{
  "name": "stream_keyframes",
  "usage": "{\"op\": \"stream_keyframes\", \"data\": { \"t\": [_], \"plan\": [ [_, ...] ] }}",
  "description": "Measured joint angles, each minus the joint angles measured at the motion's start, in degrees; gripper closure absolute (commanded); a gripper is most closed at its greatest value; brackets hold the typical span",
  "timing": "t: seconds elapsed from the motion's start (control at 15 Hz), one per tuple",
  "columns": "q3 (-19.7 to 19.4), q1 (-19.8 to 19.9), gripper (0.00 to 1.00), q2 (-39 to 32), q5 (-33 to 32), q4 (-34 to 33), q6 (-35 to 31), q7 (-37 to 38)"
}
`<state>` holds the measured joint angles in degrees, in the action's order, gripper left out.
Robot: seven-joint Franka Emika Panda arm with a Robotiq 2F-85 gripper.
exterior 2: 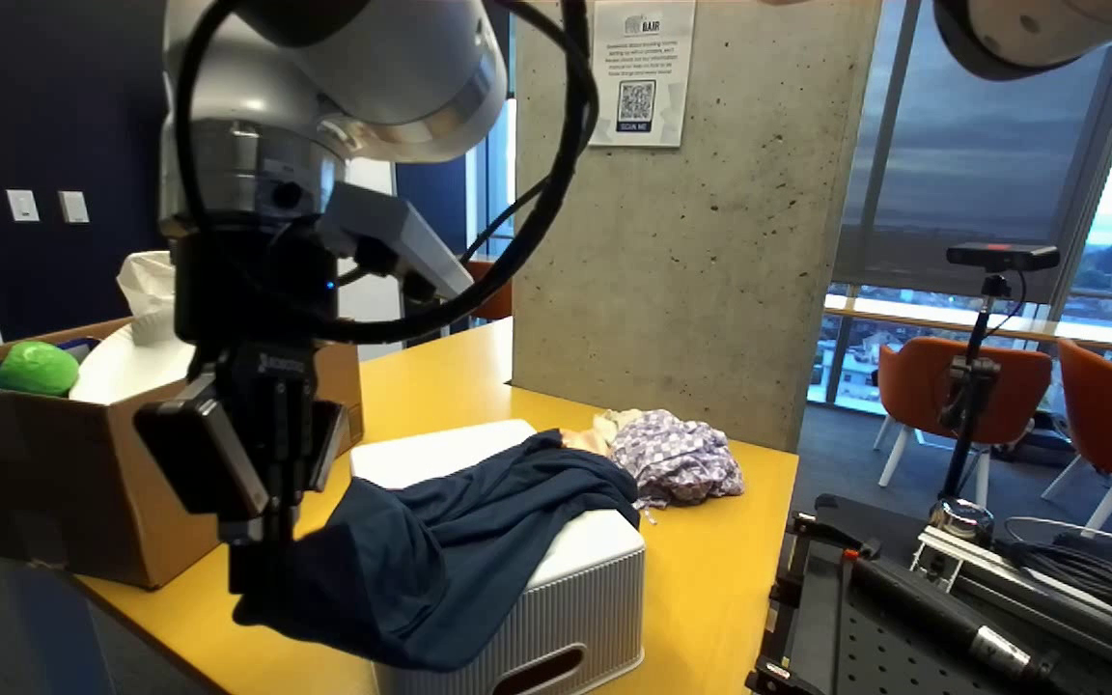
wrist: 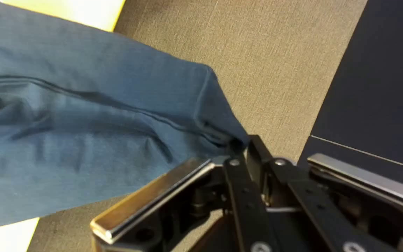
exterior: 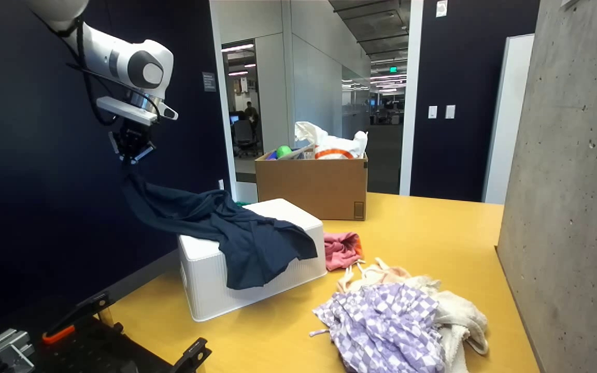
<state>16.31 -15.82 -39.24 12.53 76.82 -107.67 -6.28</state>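
The gripper [exterior: 130,159] has its fingers together, clamped on one end of the blue cloth [exterior: 215,215]. That end is up in the air. In the wrist view, floor [wrist: 257,52] shows below the fingers, past the edge of the yellow table [exterior: 423,233].

The blue cloth is long. In an exterior view, its long way starts in the fingers at the upper left, dips down, then goes across the top of the white box [exterior: 288,280] toward the lower right. Its loose end flops over the side of the white box. In the wrist view, the thin tip points at the fingers, and the cloth gets wide toward the left edge.

The white box is under the cloth and stands between the gripper and the purple checked cloth [exterior: 386,321]. A cream cloth [exterior: 462,308] touches the purple one. A pink cloth [exterior: 340,251] is just beside the white box.

In an exterior view, a brown box [exterior: 309,189] stands behind the white box. A round green thing [exterior: 283,151] and a white bag [exterior: 337,145] stick out of its top. A grey pillar [exterior: 563,181] stands at the table's edge, past the clothes.
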Motion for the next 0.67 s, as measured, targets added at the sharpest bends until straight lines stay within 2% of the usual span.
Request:
{"op": "stream_keyframes", "data": {
  "t": [0.2,0.47,0.53,0.67],
  "plan": [
    [-0.6,2.3,0.34,6.0,0.2,8.1,0.0,0.2],
    [-3.7,5.7,0.06,11.9,0.0,15.5,-0.2,0.1],
    [-4.8,6.7,0.01,13.3,0.0,17.0,-0.2,0.1],
    [-6.9,8.9,0.0,15.7,-0.1,19.3,-0.2,-0.1]
  ]
}}
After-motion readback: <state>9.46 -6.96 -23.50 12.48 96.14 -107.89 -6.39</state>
